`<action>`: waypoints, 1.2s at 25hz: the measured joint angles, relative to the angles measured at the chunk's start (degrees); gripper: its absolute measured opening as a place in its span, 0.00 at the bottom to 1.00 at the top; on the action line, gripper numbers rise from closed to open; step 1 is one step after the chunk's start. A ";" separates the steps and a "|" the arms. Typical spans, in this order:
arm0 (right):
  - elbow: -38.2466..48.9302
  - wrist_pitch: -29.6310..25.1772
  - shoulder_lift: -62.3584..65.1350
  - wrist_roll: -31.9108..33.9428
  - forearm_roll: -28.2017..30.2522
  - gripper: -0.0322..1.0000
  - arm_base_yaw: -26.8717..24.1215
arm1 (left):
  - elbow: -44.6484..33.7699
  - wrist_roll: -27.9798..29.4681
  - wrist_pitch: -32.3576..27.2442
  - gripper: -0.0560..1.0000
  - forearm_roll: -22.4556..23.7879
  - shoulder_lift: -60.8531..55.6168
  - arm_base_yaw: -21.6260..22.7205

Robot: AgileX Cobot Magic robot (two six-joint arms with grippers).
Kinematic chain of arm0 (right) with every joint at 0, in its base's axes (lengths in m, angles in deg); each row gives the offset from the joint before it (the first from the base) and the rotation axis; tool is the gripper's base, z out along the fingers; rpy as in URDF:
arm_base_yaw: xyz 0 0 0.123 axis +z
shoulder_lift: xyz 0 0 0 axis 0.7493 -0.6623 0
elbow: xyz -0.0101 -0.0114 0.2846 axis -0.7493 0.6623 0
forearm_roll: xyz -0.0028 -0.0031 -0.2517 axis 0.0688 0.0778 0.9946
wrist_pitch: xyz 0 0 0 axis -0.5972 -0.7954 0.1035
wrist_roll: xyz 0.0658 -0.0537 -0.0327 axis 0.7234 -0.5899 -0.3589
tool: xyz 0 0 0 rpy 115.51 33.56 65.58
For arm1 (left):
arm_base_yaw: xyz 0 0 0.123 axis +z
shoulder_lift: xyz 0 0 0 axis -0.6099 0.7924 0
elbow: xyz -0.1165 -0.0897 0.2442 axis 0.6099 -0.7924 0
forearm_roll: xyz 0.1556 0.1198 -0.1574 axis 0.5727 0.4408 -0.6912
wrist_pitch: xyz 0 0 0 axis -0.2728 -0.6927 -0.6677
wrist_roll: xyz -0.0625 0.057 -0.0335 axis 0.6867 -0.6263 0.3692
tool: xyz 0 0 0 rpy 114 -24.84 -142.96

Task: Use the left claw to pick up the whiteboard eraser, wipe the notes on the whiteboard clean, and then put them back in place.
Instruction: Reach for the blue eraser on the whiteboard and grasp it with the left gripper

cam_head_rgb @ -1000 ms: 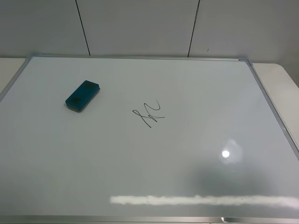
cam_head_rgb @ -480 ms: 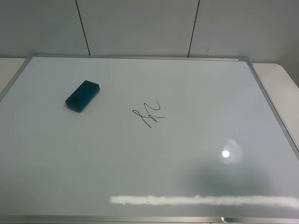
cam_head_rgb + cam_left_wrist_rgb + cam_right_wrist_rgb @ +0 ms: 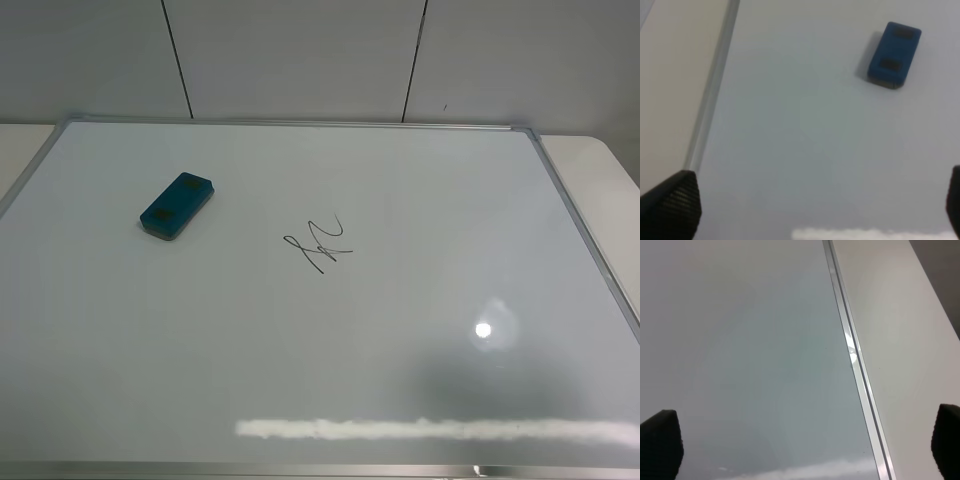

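Nothing has moved this past second: my black two-fingered left hand (image 3: pixel 812 210) hangs released, spread wide, with the small teal-blue block eraser (image 3: pixel 894 54) well ahead of it, untouched. The approach comes next.

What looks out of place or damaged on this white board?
Nothing stands out. The teal-blue block eraser lies flat on the silver-framed white board, slanted to its edges, apart from the thin black marker scribble.

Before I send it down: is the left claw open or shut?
Open. On the left claw, fingertips stand wide apart, nothing between them; whiteboard eraser lies beyond.
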 joint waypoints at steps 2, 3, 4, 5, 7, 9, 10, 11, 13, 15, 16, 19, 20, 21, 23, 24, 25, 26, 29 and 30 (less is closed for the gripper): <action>0.00 0.00 0.00 0.00 0.00 0.99 0.00 | 0.00 0.00 0.00 0.99 0.00 0.00 0.00; 0.00 0.00 0.00 0.00 0.00 0.99 0.00 | 0.00 0.00 0.00 0.99 0.00 0.00 0.00; 0.00 0.00 0.00 0.00 0.00 0.99 0.00 | 0.00 0.00 0.00 0.99 0.00 0.00 0.00; 0.00 0.00 0.00 0.00 0.00 0.99 0.00 | 0.00 0.00 0.00 0.99 0.00 0.00 0.00; 0.00 0.00 0.00 0.00 0.00 0.99 0.00 | 0.00 0.00 0.00 0.99 0.00 0.00 0.00; 0.00 0.00 0.00 0.00 0.00 0.99 0.00 | 0.00 0.00 0.00 0.99 0.00 0.00 0.00; 0.00 0.00 0.00 0.00 0.00 0.99 0.00 | 0.00 0.00 0.00 0.99 0.00 0.00 0.00; 0.00 0.00 0.00 0.00 0.00 0.99 0.00 | 0.00 0.00 0.00 0.99 0.00 0.00 0.00; 0.00 0.00 0.00 0.00 0.00 0.99 0.00 | 0.00 0.00 0.00 0.99 0.00 0.00 0.00; 0.00 0.00 0.00 0.00 0.00 0.99 0.00 | 0.00 0.00 0.00 0.99 0.00 0.00 0.00; 0.00 0.00 0.00 0.00 0.00 0.99 0.00 | 0.00 0.00 0.00 0.99 0.00 0.00 0.00; 0.00 0.00 0.00 0.00 0.00 0.99 0.00 | 0.00 0.00 0.00 0.99 0.00 0.00 0.00; 0.00 0.00 0.00 0.00 0.00 0.99 0.00 | 0.00 0.00 0.00 0.99 0.00 0.00 0.00; 0.00 0.00 0.00 0.00 0.00 0.99 0.00 | 0.00 0.00 0.00 0.99 0.00 0.00 0.00; 0.00 0.00 0.00 0.00 0.00 0.99 0.00 | 0.00 0.00 0.00 0.99 0.00 0.00 0.00; 0.00 0.00 0.00 0.00 0.00 0.99 0.00 | 0.00 0.00 0.00 0.99 0.00 0.00 0.00; 0.00 0.00 0.00 0.00 0.00 0.99 0.00 | 0.00 0.00 0.00 0.99 0.00 0.00 0.00; 0.00 0.00 0.00 0.00 0.00 0.99 0.00 | 0.00 0.00 0.00 0.99 0.00 0.00 0.00; 0.00 0.00 0.00 0.00 0.00 0.99 0.00 | 0.00 0.00 0.00 0.99 0.00 0.00 0.00; 0.00 0.00 0.00 0.00 0.00 0.99 0.00 | 0.00 0.00 0.00 0.99 0.00 0.00 0.00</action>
